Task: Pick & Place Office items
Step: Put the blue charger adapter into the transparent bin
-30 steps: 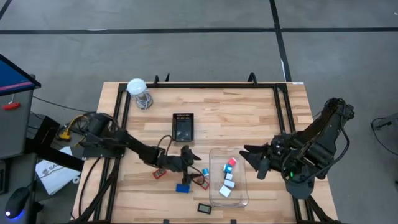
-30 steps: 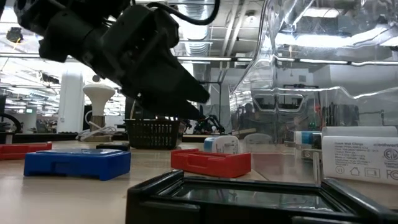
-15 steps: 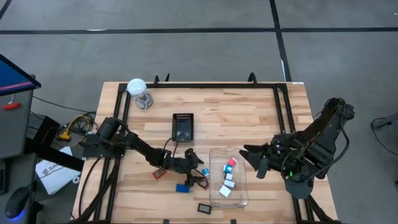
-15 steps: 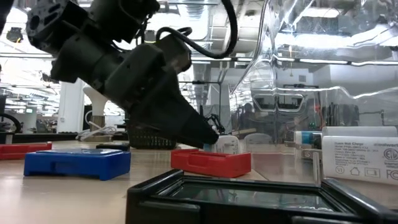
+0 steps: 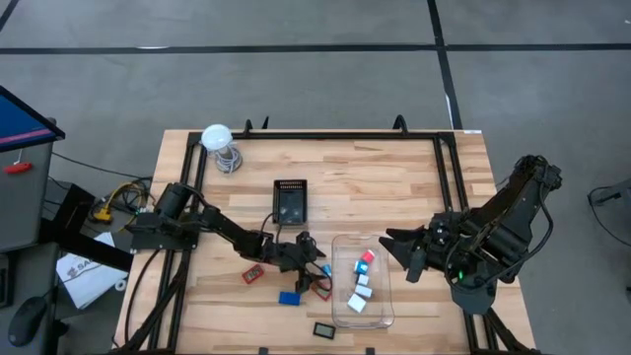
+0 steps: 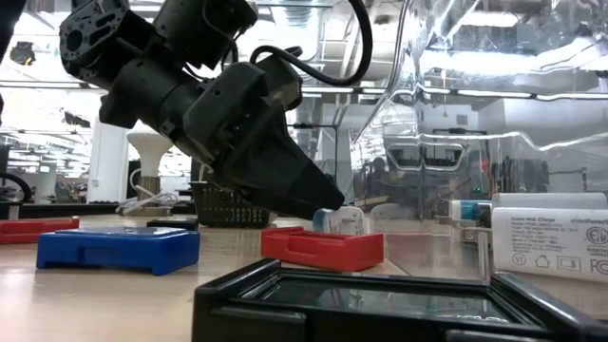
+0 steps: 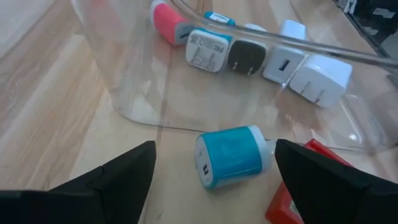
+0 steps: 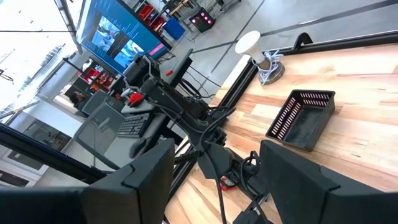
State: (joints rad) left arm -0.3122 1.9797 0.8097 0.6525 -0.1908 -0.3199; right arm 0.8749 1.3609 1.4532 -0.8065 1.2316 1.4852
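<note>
Left gripper (image 5: 314,266): low over the table just left of the clear plastic box (image 5: 386,311), fingers (image 7: 106,180) spread wide, holding nothing. Its wrist view shows a cyan charger (image 7: 231,156) lying on the wood between the fingertips, untouched, with more chargers (image 7: 267,56) inside the box beyond. Right gripper (image 5: 399,248): right of the box, part open, empty.
</note>
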